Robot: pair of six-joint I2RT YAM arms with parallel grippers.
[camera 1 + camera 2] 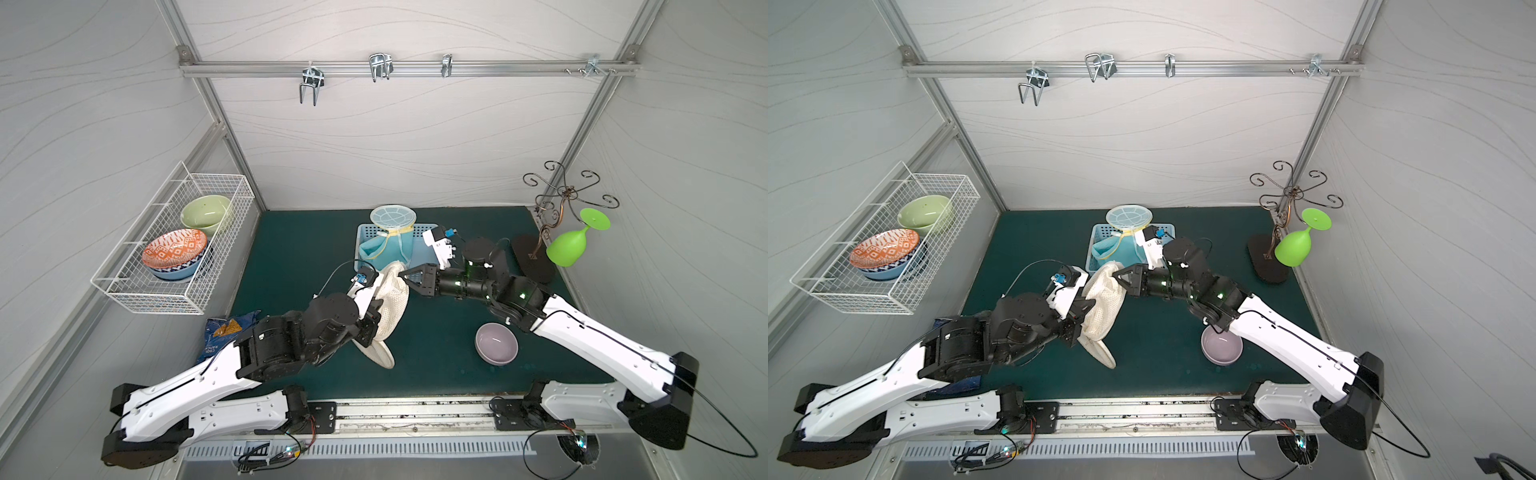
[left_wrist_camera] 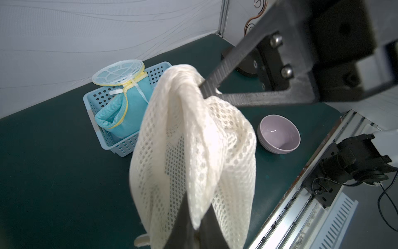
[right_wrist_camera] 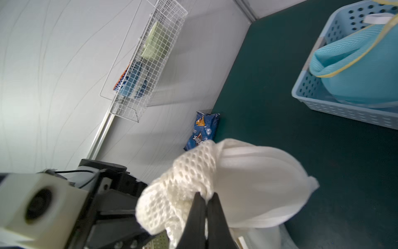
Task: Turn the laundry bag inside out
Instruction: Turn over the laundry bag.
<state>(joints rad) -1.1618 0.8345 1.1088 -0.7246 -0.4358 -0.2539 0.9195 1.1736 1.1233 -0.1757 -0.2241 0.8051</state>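
Observation:
The laundry bag point(image 1: 392, 305) point(image 1: 1105, 309) is cream mesh and hangs bunched above the green mat between both arms. My left gripper point(image 1: 374, 322) point(image 1: 1081, 322) is shut on its lower part; in the left wrist view the mesh point(image 2: 193, 140) is drawn in between the dark fingers point(image 2: 183, 224) of the left gripper point(image 2: 198, 215). My right gripper point(image 1: 401, 274) point(image 1: 1115, 274) point(image 2: 202, 88) is shut on the bag's upper end. In the right wrist view the right gripper point(image 3: 205, 197) pinches a fold of the bag point(image 3: 247, 183). A loose flap lies on the mat.
Behind the bag, a blue perforated basket point(image 1: 360, 241) holds a teal mesh bag. A lilac bowl point(image 1: 496, 343) sits under the right arm. A chip bag point(image 1: 224, 332) lies at the left. A wire basket point(image 1: 124, 291) of bowls hangs on the left wall. A green glass point(image 1: 575, 243) hangs from a stand.

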